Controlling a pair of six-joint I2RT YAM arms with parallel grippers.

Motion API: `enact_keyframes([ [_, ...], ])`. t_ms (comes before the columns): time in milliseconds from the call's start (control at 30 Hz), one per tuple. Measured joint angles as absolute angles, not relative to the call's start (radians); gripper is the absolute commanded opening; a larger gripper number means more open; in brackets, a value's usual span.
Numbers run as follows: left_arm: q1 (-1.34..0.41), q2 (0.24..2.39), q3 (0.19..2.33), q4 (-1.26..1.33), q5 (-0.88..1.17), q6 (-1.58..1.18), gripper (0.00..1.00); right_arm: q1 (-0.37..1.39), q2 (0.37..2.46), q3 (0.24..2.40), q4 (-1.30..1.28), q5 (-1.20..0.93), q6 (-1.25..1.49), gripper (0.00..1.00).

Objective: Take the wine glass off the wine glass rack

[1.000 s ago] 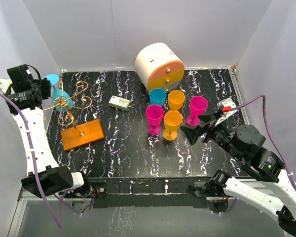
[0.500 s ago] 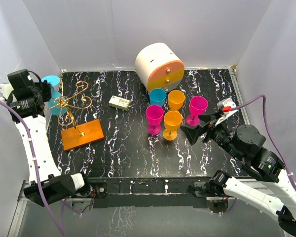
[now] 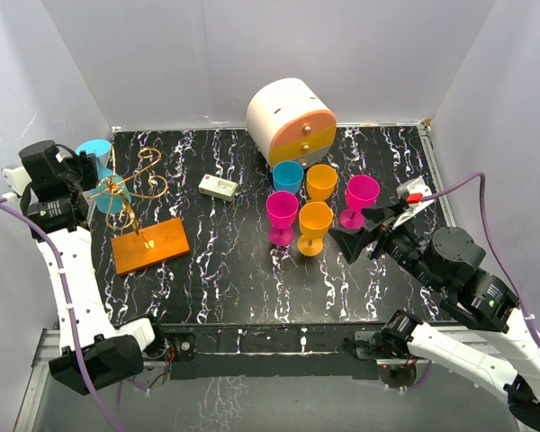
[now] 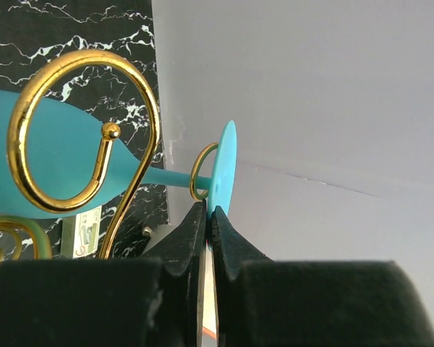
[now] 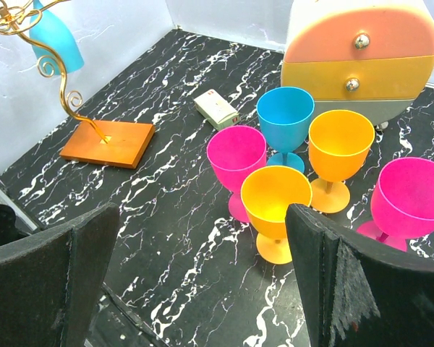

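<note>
A light blue wine glass [image 4: 50, 155] hangs upside down on the golden wire hooks [image 4: 79, 130] of the wine glass rack [image 3: 148, 243], which has a flat orange base plate at the table's left. Its stem sits in a small gold ring and its round foot [image 4: 222, 170] is seen edge on. My left gripper [image 4: 208, 217] is shut on the rim of that foot. In the top view the glass [image 3: 97, 153] is beside my left gripper [image 3: 76, 175]. My right gripper [image 3: 364, 236] is open and empty, above the table right of the standing glasses.
Several pink, orange and blue wine glasses [image 3: 315, 220] stand upright at the table's middle right. A white-and-orange round drawer cabinet [image 3: 288, 117] stands at the back. A small white box [image 3: 219, 187] lies between rack and glasses. White walls close in on the left and back.
My left arm has turned its gripper a little, almost on the spot, with the blue glass foot between its fingers. The right arm has not moved.
</note>
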State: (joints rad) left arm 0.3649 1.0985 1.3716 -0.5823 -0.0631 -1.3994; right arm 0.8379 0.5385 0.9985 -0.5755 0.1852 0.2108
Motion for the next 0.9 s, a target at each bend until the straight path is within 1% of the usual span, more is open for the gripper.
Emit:
enact_keyframes([
  [433,0.369,1.049,1.275,-0.481,-0.068,-1.491,0.00,0.838,0.538,0.999,-0.574,0.186,0.211,0.98],
  [900,0.371,1.080,1.259,-0.355,-0.043,-1.529,0.00,0.838,0.541,0.999,-0.574,0.186,0.211,0.98],
])
